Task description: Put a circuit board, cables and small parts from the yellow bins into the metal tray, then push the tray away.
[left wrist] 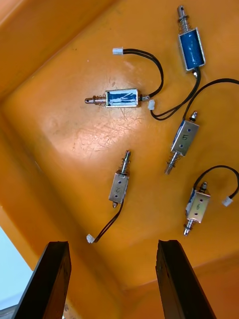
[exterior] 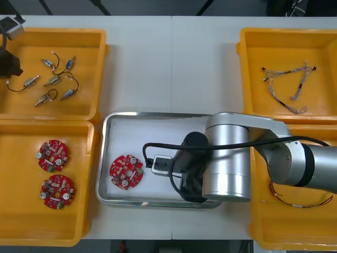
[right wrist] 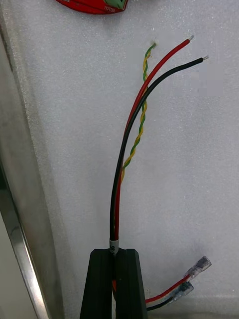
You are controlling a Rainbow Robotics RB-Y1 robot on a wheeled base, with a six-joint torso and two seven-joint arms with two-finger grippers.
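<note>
over metal tray [exterior: 126, 136], right gripper [right wrist: 115, 252] pinching cables [right wrist: 130, 124]

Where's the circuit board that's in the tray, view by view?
Front: circuit board lies in the metal tray's left part.
Right wrist: red sliver past the tips of the cable in the right gripper.
Left wrist: left gripper faces small metal parts in a yellow bin instead.
Shared landmark: the tray's white floor.
</note>
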